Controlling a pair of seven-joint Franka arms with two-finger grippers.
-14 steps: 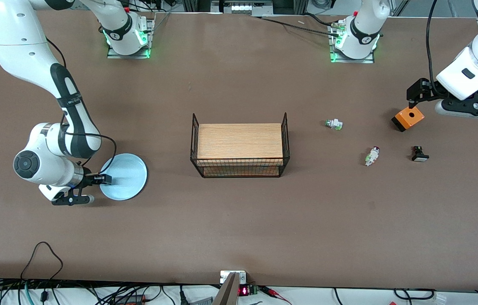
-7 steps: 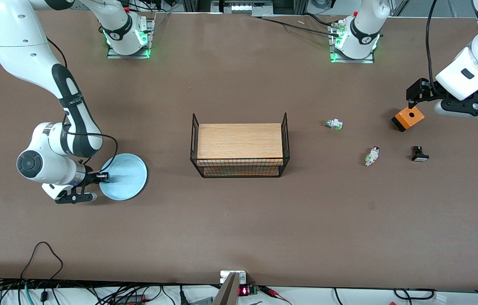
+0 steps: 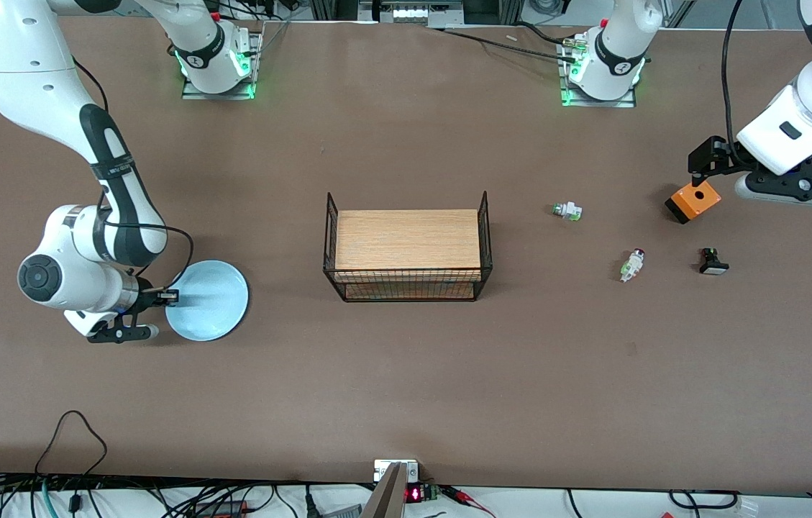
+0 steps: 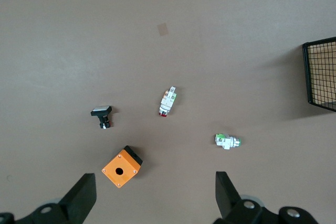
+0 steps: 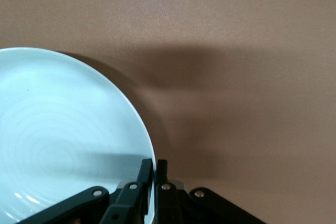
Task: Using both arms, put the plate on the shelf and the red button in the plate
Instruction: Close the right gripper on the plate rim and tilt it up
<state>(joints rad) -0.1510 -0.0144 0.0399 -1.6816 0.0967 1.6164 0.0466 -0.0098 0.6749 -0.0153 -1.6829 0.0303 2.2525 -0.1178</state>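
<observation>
The right gripper is pinched onto the rim of the plate, a round, glossy, pale blue dish with a shallow lip, sitting toward the right arm's end of the bench and a little nearer the front camera's edge than the middle. In the right wrist view the fingers close on the plate's thin edge, one inside and one outside, and faint concentric rings show in the glaze.

The red button lies on its side toward the left arm's end of the bench, a small whitish cylinder with a dark red cap and green bits along its body (the left wrist view shows it clearly). Near it lie a green-tipped part, a black part with a white cap and an orange box.

The left gripper hangs over the orange box, its fingers spread wide and holding nothing.

A wire basket with a wooden board sits at the bench's middle.
</observation>
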